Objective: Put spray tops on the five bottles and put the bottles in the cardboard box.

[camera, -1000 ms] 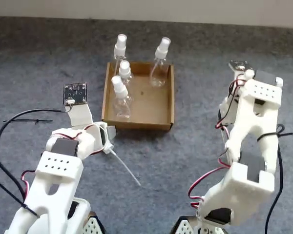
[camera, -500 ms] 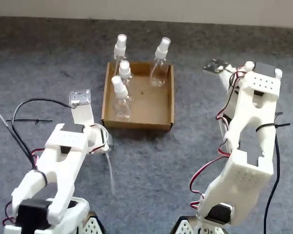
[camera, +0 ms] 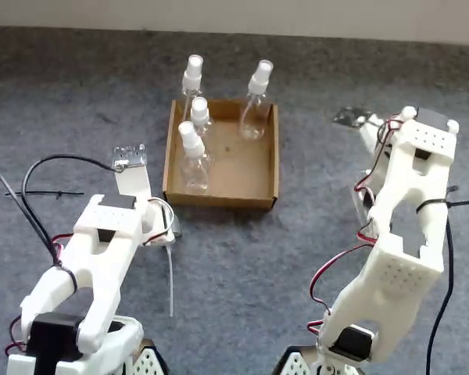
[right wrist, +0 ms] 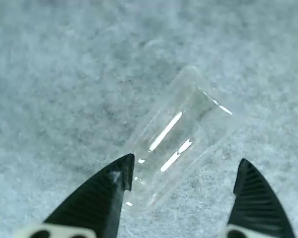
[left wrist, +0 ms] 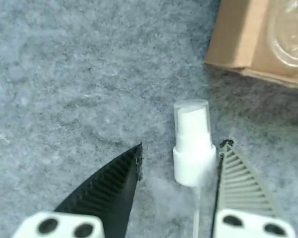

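A white spray top (left wrist: 191,148) with a long thin tube (camera: 170,277) lies on the grey carpet just in front of the cardboard box (camera: 262,176). My left gripper (left wrist: 181,148) stands open around it, the pale finger touching its side. Right of the box a clear bottle (right wrist: 184,129) without a top lies on its side. My right gripper (right wrist: 185,163) hangs open over it, one finger on each side. In the high view that gripper (camera: 352,119) sits at the far right.
Several bottles with spray tops stand upright at the box: one near its front left (camera: 194,160), one behind it (camera: 201,117), one at the far right corner (camera: 255,109), one at the far left edge (camera: 192,76). Black cables (camera: 31,191) trail on the left.
The left arm swung round, and the spray top's tube turned from pointing front-right to pointing straight to the front. The right gripper stayed roughly in place over the lying bottle.
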You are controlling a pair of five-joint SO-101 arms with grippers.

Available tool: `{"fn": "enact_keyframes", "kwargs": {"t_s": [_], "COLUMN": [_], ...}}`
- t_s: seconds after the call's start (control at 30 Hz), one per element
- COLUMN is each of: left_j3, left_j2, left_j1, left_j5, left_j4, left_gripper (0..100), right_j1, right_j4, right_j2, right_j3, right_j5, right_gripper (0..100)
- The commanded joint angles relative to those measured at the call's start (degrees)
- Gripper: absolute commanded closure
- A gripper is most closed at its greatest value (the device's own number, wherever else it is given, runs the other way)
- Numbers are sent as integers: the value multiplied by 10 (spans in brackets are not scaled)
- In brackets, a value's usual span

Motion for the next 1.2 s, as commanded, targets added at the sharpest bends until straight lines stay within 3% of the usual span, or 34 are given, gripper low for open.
{"fn": "enact_keyframes", "kwargs": {"t_s": [0.0, 0.13, 0.27, 0.5, 0.57, 0.73, 0.9, 1.0, 1.17], "left_j3": [-22, -23, -23, -35, -48, -80, -87, -88, -88], "left_j2": [1, 1, 0, -5, -2, 0, 0, 0, 0], "left_j1": [-9, 5, 24, -28, -58, -115, -123, -122, -122], "left_j5": [1, -4, -70, -136, -147, -149, -146, -145, -145], "left_j4": [0, 0, 2, 32, 38, 39, 37, 37, 37], "left_gripper": [770, 848, 954, 996, 996, 996, 996, 996, 996], "right_j1": [35, 39, 39, 46, 47, 50, 10, -22, -55], "right_j4": [-32, -31, -28, -27, -26, 17, 71, 105, 126], "right_j2": [15, 29, 42, 81, 94, 109, 94, 83, 50], "right_j3": [-27, -28, -27, -26, -23, -28, -29, -29, -28], "right_j5": [-111, -194, -263, -409, -491, -850, -1019, -1050, -989], "right_gripper": [721, 721, 735, 927, 935, 924, 788, 711, 641]}}
